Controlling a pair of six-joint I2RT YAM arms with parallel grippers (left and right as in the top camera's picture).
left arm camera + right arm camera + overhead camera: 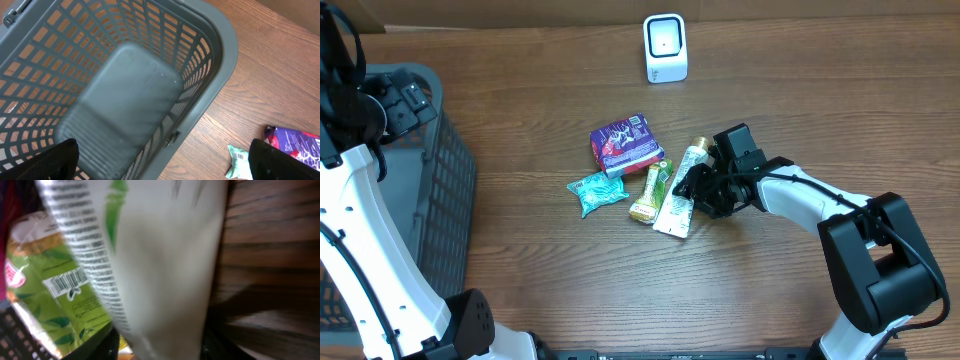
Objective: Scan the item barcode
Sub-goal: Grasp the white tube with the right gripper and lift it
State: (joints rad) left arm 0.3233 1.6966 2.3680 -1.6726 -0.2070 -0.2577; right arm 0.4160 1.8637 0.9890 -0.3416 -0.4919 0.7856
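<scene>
Nearest the robot, the right arm reaches in low over the wooden surface (570, 290). The right fingers (92, 347) stand one on each side of a white tube (672, 213) with green print. The blurred close view does not show whether they are pressing it or only straddling it. The tube lies flat near the middle of the surface, its gold cap pointing toward the far side. A green-and-gold packet (650, 192) lies against the tube's left side, with a barcode showing on its upper face. Just beside that packet, further left, is a crumpled teal packet (598, 190). A purple packet (625, 143) lies flat beyond these three, near the green packet's far end. At the left edge stands a grey mesh basket (445, 200). The left fingers (47, 160) hang above it, spread wide and holding nothing. A white scanner (665, 47) stands upright at the far edge, well apart from the tube.
</scene>
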